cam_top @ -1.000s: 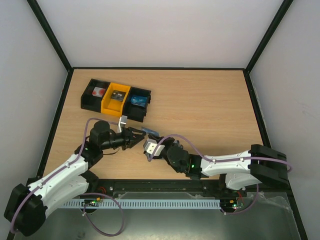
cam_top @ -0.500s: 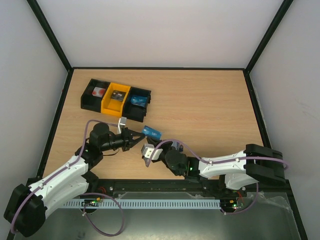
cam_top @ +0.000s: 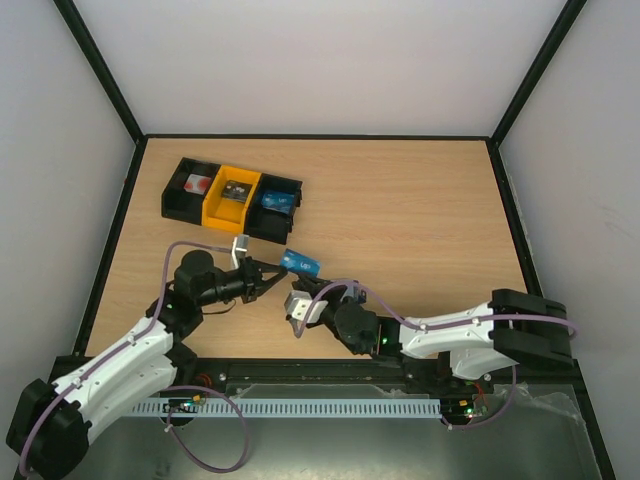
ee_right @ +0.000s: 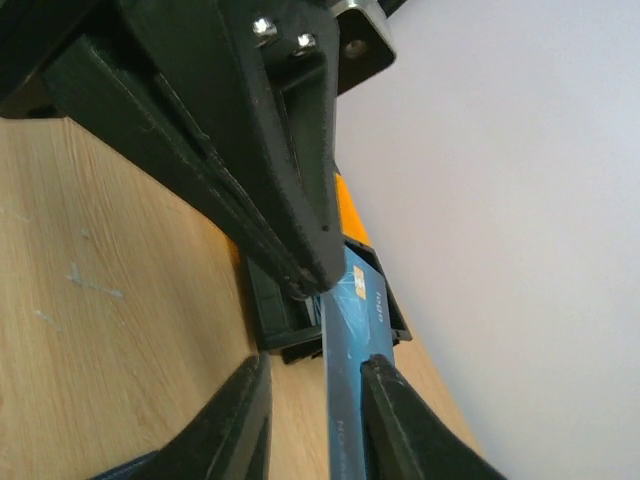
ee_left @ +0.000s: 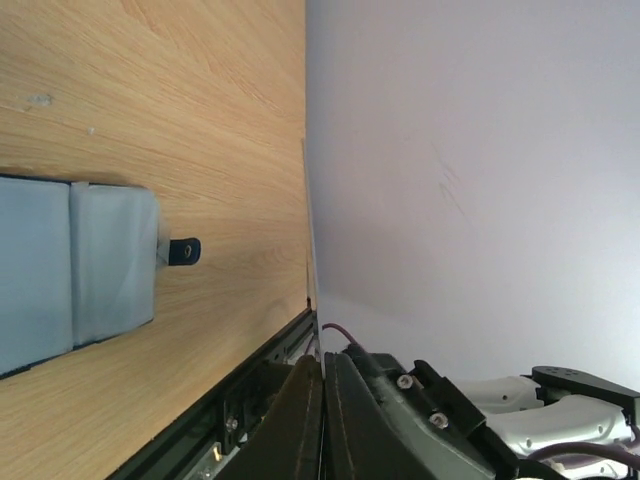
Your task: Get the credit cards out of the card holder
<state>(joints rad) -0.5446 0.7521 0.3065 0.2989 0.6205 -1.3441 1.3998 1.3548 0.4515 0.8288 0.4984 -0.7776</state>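
- Right wrist view gives me the blue credit card edge-on. The left gripper clamps it at 12 o'clock, and its long axis runs down toward 6.
- My right gripper stands apart, one finger on either side of that edge, so I judge it has just let go of the card.
- The card holder lies flat on the table, at 9 o'clock in the left wrist view.

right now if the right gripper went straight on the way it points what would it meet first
Likely the blue credit card, pinched edge-on in the left gripper straight ahead of the open right gripper; depth is unclear.
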